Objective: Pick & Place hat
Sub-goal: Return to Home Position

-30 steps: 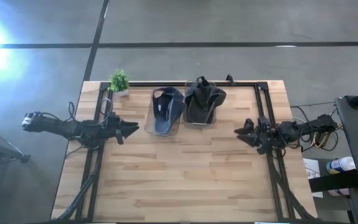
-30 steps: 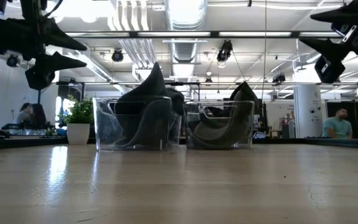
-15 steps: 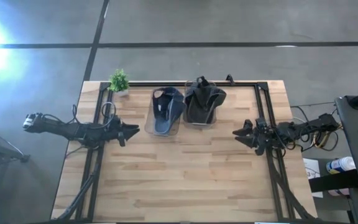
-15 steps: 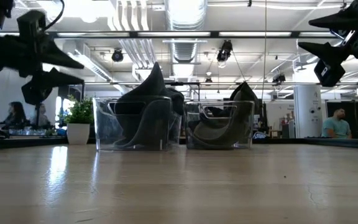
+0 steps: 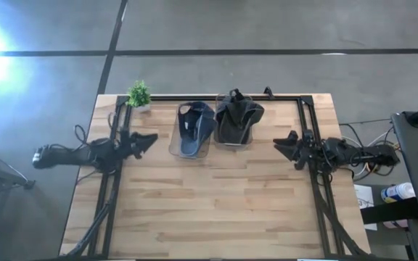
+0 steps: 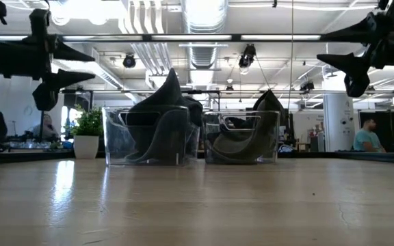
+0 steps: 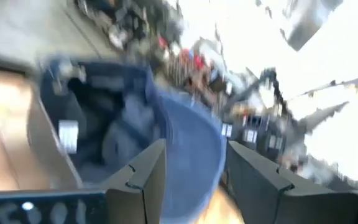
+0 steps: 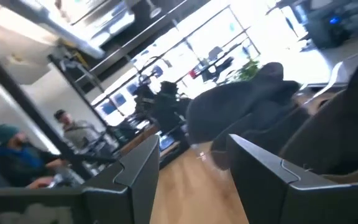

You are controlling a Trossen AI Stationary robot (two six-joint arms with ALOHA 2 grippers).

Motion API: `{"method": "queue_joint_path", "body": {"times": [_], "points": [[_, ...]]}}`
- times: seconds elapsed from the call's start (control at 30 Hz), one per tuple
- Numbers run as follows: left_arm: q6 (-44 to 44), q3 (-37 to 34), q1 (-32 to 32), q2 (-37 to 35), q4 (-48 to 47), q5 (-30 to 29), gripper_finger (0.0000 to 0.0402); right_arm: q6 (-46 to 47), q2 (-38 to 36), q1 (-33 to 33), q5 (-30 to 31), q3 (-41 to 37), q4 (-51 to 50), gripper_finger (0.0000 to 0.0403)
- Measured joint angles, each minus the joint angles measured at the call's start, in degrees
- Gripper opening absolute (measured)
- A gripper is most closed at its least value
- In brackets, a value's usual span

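Note:
A blue hat [image 5: 193, 127] sits in a clear bin [image 6: 149, 135] at the table's far middle; it also shows in the left wrist view [image 7: 185, 149]. A dark grey hat [image 5: 236, 116] sits in a second clear bin [image 6: 243, 137] to its right; it also shows in the right wrist view [image 8: 247, 106]. My left gripper [image 5: 149, 138] is open and empty, raised above the table, left of the blue hat's bin. My right gripper [image 5: 281, 145] is open and empty, raised to the right of the grey hat's bin.
A small potted plant [image 5: 139, 94] stands at the table's far left corner. Black frame rails [image 5: 109, 181] run along the table's left and right sides. People sit in the room beyond the table [image 6: 368, 133]. Bare wood [image 5: 209, 203] lies near the front.
My left gripper has swung toward the table's far edge and now points slantwise at the blue hat's bin. My right gripper has also gone toward the far edge, closer to the grey hat's bin. Both have stayed open. The hats have kept still.

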Motion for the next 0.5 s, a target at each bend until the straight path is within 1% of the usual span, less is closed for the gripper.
{"method": "queue_joint_path", "body": {"times": [0.07, 0.13, 0.2, 0.5], "points": [[0.0, 0.0, 3.3, -3.4, 0.2, -0.2, 0.0161, 0.0, 0.0, -1.4, 0.0, 0.0, 0.0, 0.0182], [0.0, 0.0, 6.2, -3.5, 1.0, -0.3, 0.0161, 0.0, 0.0, -2.6, 0.0, 0.0, 0.0, 0.0182], [0.0, 0.0, 7.6, -3.4, 4.2, -1.0, 0.0161, 0.0, 0.0, -3.4, 0.0, 0.0, 0.0, 0.0182], [-0.1, -0.1, 8.3, -3.4, 3.6, -1.8, 0.0161, 0.0, 1.2, -3.8, 0.0, 0.0, -0.1, 0.0182]]}}
